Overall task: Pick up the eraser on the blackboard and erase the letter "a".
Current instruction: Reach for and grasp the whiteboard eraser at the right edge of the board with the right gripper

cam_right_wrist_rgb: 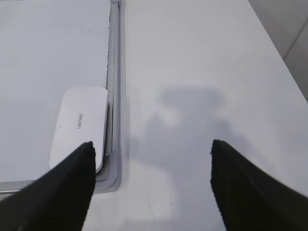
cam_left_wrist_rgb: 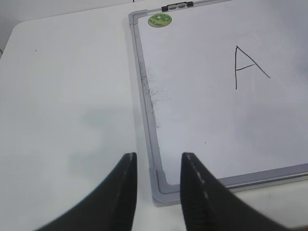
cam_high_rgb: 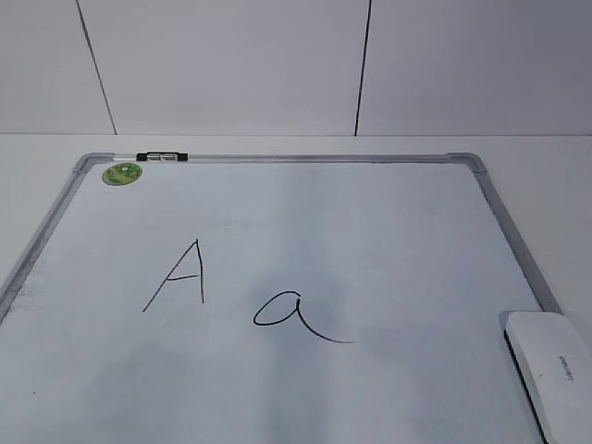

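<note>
The blackboard [cam_high_rgb: 305,213] is a white dry-erase board with a grey metal frame and a round green sticker [cam_high_rgb: 122,172]. A cursive letter "a" [cam_high_rgb: 294,314] is drawn near its middle, right of a capital "A" [cam_high_rgb: 178,275]. The white eraser [cam_high_rgb: 552,370] lies on the board's near right corner; in the right wrist view the eraser [cam_right_wrist_rgb: 79,126] lies against the frame. My right gripper [cam_right_wrist_rgb: 151,149] is wide open and empty over the table just right of that corner. My left gripper [cam_left_wrist_rgb: 158,161] is open and empty above the board's near left corner [cam_left_wrist_rgb: 161,190]. Neither gripper shows in the exterior view.
A small black-and-white marker [cam_high_rgb: 160,157] rests on the board's far frame. The board lies on a white table [cam_right_wrist_rgb: 202,72]. A white panelled wall [cam_high_rgb: 231,65] stands behind it. The table's right edge [cam_right_wrist_rgb: 279,48] shows in the right wrist view.
</note>
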